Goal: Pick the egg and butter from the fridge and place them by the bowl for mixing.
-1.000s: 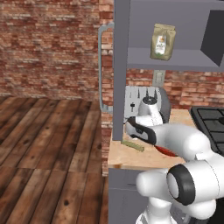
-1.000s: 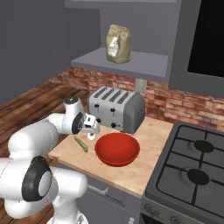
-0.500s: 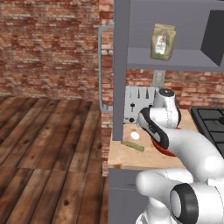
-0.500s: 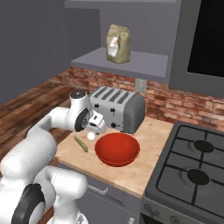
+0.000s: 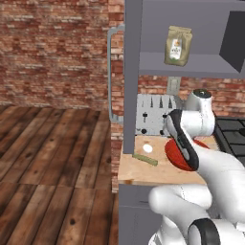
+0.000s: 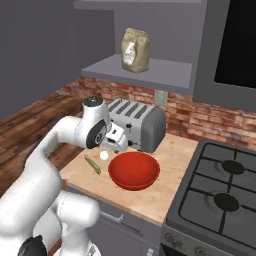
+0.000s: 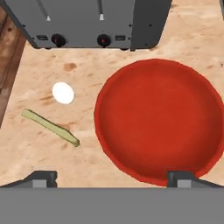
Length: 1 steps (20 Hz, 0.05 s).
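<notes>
Bowl (image 7: 159,120) sits mid-counter (image 7: 192,39) as the mixing spot, so both ingredients got parked at its 9 o'clock: butter (image 7: 50,127) lower, egg (image 7: 63,92) just above. Gripper (image 7: 113,177) hovers empty, jaws wide apart, looks finished.

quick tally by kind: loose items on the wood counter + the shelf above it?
Egg: 1
Butter stick: 1
Red bowl: 1
Toaster: 1
Paper bag on the shelf: 1
Total: 5
</notes>
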Motion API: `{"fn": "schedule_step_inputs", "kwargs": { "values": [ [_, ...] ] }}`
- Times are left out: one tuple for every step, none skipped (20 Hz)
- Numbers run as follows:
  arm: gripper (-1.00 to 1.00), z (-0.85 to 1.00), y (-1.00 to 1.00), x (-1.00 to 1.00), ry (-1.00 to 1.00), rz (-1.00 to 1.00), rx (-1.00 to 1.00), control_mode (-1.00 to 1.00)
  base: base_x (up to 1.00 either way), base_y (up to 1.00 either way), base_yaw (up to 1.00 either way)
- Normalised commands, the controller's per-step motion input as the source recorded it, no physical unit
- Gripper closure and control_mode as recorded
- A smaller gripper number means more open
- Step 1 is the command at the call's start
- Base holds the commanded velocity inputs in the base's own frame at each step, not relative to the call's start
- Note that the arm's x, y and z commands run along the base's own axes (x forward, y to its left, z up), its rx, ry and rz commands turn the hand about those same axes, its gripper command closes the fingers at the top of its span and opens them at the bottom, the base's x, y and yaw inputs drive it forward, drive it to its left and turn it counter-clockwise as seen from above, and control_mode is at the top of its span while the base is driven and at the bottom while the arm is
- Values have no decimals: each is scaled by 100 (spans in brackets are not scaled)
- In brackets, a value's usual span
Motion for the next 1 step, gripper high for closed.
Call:
{"fn": "schedule_step_inputs", "kwargs": {
  "values": [
    [-100,39,-26,-54,0,0,1,-100,0,0,0]
  ]
}}
